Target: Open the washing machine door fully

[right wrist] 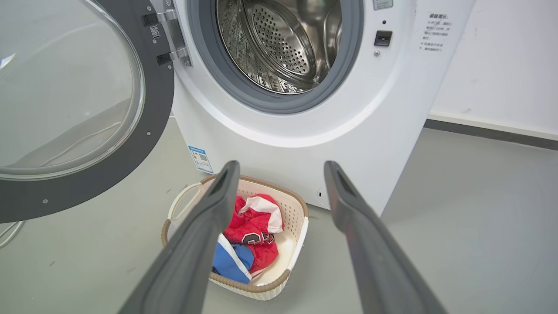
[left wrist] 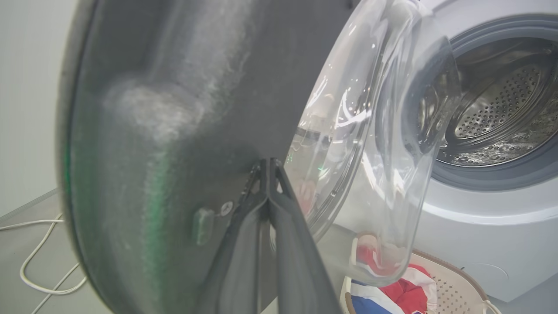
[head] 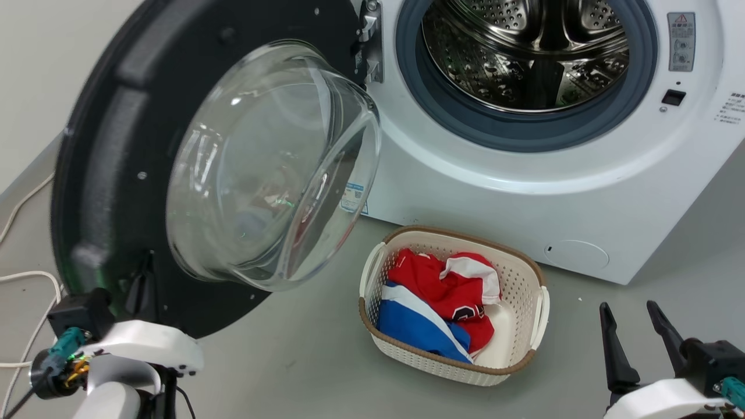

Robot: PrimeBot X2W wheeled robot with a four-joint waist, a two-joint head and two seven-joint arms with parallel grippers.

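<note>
Door (head: pixel 99 174) stood swung wide on the machine (head: pixel 495 192)'s left side. My left hand (left wrist: pixel 266 162) was closed, tips together against the door's black inner face; my right hand (head: pixel 628 308) gaped, well apart, near the basket (head: pixel 454 233).

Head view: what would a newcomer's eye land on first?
The black washing machine door, swung open at upper left, its clear glass bowl bulging out. Right of it gapes the steel drum; on the floor below sits a white basket of red and blue clothes. The shut left pincer points at the door's inner face.
</note>
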